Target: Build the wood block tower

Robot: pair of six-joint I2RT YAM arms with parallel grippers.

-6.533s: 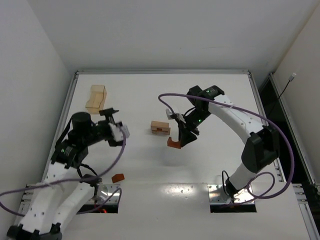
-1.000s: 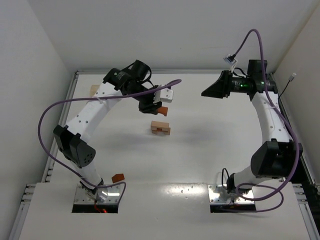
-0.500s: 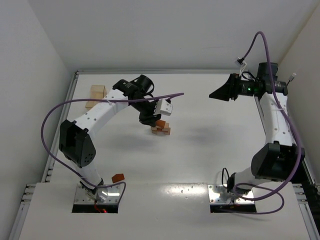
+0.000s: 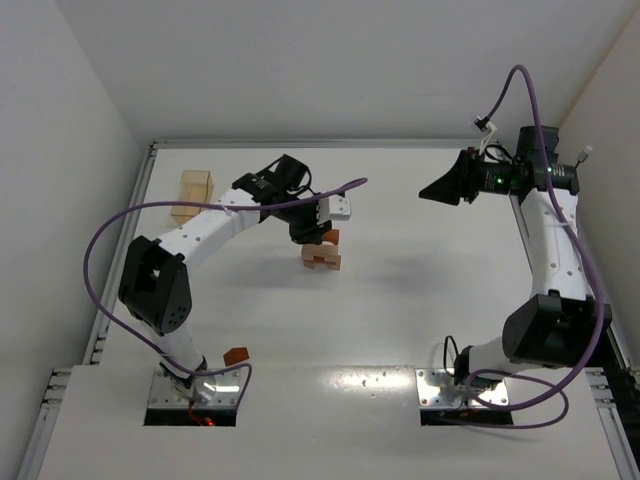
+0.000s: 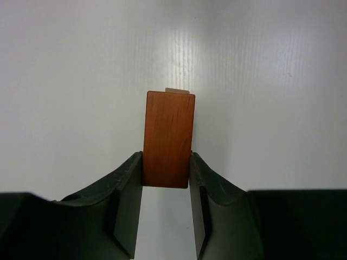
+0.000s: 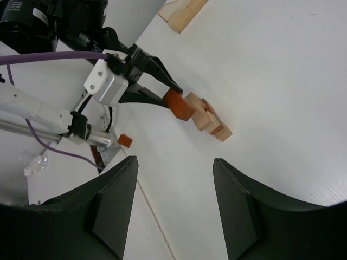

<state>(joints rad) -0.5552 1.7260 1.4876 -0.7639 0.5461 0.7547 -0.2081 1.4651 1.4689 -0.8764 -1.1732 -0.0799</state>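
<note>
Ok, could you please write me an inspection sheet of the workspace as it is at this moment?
Surface: white table, flat, glare near the arm bases.
Job's things: small stack of pale tan and reddish wooden blocks mid-table; reddish-brown wooden block held at its top; another small reddish-brown block lies by the left arm's base.
Clutter: larger pale wooden piece at the far left.
Grippers: left gripper, jaws shut on the reddish-brown wooden block; right gripper raised at the far right, jaws open, empty.
Cables: purple cables loop off both arms, none on the blocks.
Surroundings: white walls; metal rail at the table's far edge.
</note>
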